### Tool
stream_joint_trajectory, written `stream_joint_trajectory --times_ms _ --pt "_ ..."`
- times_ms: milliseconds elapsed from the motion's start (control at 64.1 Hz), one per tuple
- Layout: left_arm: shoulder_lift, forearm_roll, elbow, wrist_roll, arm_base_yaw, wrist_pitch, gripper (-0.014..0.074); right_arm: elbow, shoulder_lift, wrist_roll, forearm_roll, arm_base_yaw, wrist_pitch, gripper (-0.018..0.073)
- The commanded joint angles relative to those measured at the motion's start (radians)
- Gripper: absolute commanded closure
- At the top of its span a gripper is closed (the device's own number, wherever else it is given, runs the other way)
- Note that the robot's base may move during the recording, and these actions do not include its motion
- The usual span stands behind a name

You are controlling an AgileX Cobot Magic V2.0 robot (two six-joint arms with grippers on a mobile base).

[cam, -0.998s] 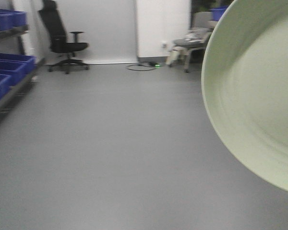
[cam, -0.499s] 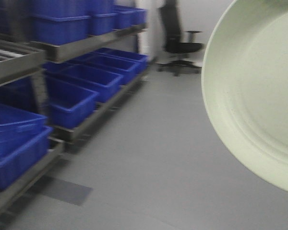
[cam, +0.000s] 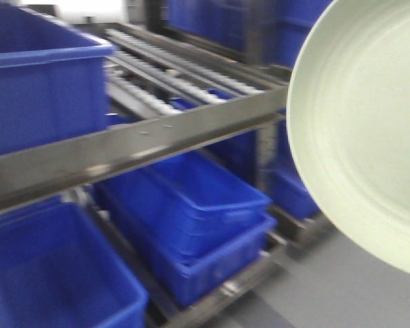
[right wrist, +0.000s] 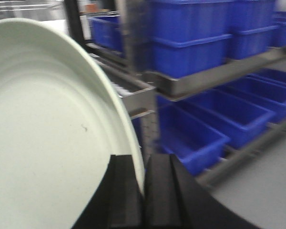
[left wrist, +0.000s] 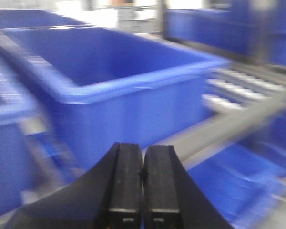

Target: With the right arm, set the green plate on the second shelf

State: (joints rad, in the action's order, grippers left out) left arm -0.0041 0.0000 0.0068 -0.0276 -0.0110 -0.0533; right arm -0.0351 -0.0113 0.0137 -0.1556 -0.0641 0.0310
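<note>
The green plate (cam: 362,130) fills the right side of the front view, held up on edge with its pale inner face toward the camera. In the right wrist view the green plate (right wrist: 47,124) covers the left half, and my right gripper (right wrist: 144,164) is shut on its rim, one finger on each face. A metal shelf rack (cam: 150,140) with roller tracks stands close ahead. My left gripper (left wrist: 143,155) is shut with nothing in it, facing a blue bin (left wrist: 119,81).
Blue plastic bins (cam: 191,205) fill the lower shelf levels, and another large bin (cam: 41,82) sits on the upper left. More stacked bins (right wrist: 195,43) line the rack in the right wrist view. Grey floor (cam: 369,294) shows at the lower right.
The view has swung left from open floor and an office chair to the shelf rack, now close in front. The plate stays at the same spot in view.
</note>
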Motion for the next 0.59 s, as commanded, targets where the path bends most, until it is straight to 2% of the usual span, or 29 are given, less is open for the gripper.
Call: stream_joint_trajectory --times_ms 0,577 --pt "-0.015 0.0 0.04 0.002 -0.005 0.081 0.0466 0.026 -0.011 -0.001 -0.012 0.005 0.112 0.0501" --pt "-0.015 0.0 0.04 0.002 -0.005 0.081 0.0466 0.026 -0.011 -0.001 -0.012 0.005 0.112 0.0501"
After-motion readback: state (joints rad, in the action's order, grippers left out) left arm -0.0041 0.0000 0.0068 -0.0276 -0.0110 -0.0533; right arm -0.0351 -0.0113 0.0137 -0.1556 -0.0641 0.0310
